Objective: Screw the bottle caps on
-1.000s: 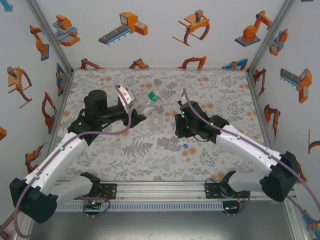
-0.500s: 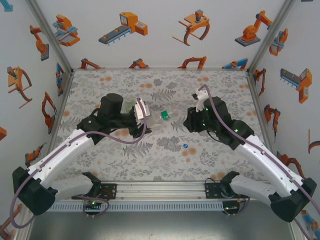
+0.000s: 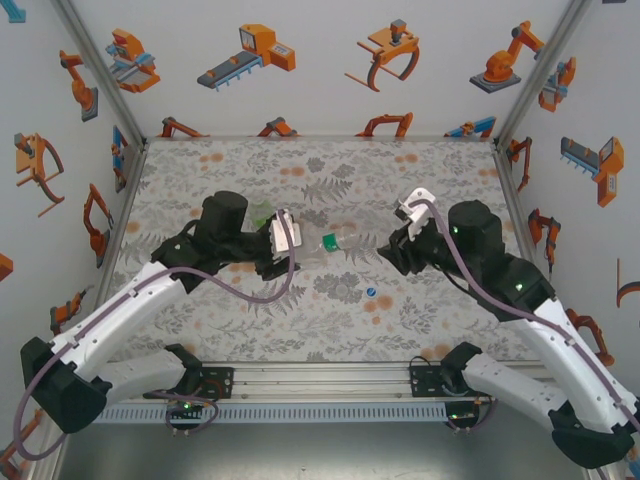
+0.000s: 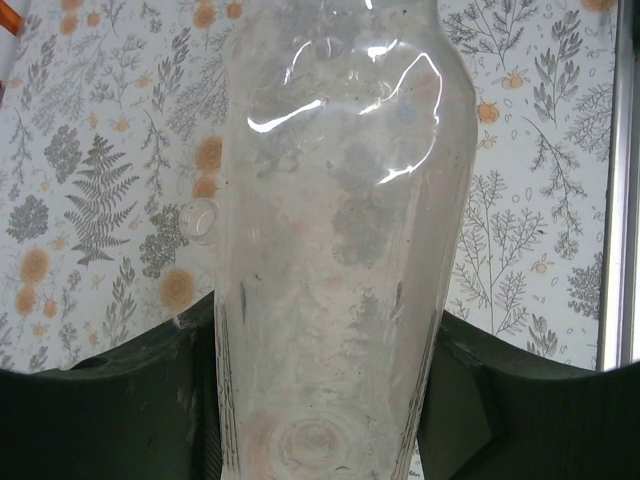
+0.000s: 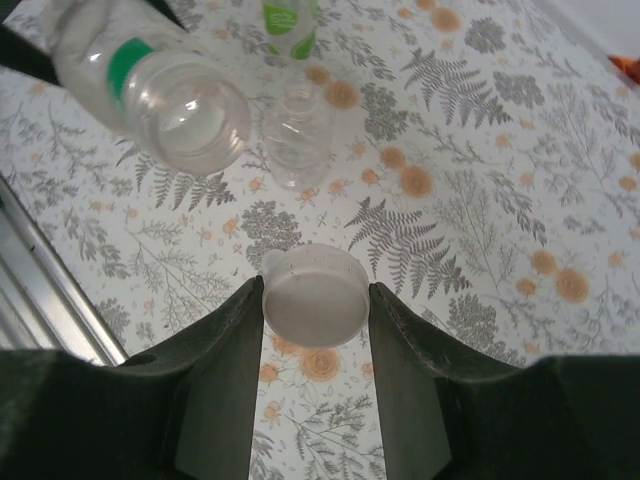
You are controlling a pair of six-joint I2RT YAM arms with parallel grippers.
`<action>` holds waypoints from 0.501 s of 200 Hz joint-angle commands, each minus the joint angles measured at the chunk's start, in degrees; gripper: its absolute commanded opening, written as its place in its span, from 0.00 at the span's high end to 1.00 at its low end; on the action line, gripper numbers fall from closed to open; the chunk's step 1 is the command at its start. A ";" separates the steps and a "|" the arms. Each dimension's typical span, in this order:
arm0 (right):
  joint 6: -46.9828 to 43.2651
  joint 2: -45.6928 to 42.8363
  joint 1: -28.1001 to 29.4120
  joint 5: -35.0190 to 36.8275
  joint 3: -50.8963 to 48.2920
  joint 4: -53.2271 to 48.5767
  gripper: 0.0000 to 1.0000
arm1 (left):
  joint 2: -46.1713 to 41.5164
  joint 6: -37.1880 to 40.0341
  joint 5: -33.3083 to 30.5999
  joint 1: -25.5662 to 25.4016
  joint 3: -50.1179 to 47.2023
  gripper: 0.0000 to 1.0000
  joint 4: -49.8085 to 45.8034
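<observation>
Floral-print tabletop (image 3: 420, 170) enclosed by white walls (image 3: 320, 95) bearing orange robot-arm cartoons.

The left gripper (image 4: 325, 330) is clamped across the lower body of the clear bottle with a green band (image 3: 328, 241). It carries the bottle off the table, lying roughly level, with the open mouth turned toward the right arm. The right gripper (image 5: 315, 300) pinches the pale cap (image 5: 315, 292) across its diameter, one finger on each side of the rim. In the right wrist view the mouth sits up and to the left of the cap. The two are near but apart and not yet lined up.

A blue cap (image 3: 371, 292) lies loose on the table nearer the arm bases. A squat green bottle (image 5: 290, 18) and a second clear bottle (image 5: 295, 145) rest on the table beyond the held one.

Handling, as judged:
- **Bottle:** it looks empty, so it is light, with a thin, glossy wall likely to dent or slip under a hard squeeze. A hold low on the body keeps the neck free.
- **Cap:** it is small and stiff, and best held by the rim, as here. A skewed start would probably cross the thread, so cap and mouth should meet squarely.
</observation>
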 commanded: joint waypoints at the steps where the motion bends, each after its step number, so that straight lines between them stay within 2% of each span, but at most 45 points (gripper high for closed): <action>1: -7.46 -1.78 -0.30 -8.42 2.35 -1.80 0.87 | -2.16 3.56 0.67 -0.53 0.56 1.00 -1.15; 70: -14.66 -3.18 -0.30 -23.13 3.12 -3.03 0.88 | -4.77 6.64 -0.63 -2.26 -0.79 1.00 -2.90; 100: -15.83 -3.49 -0.29 -26.29 2.09 -0.91 0.88 | -5.35 7.05 -1.04 -3.53 -1.07 1.00 -3.56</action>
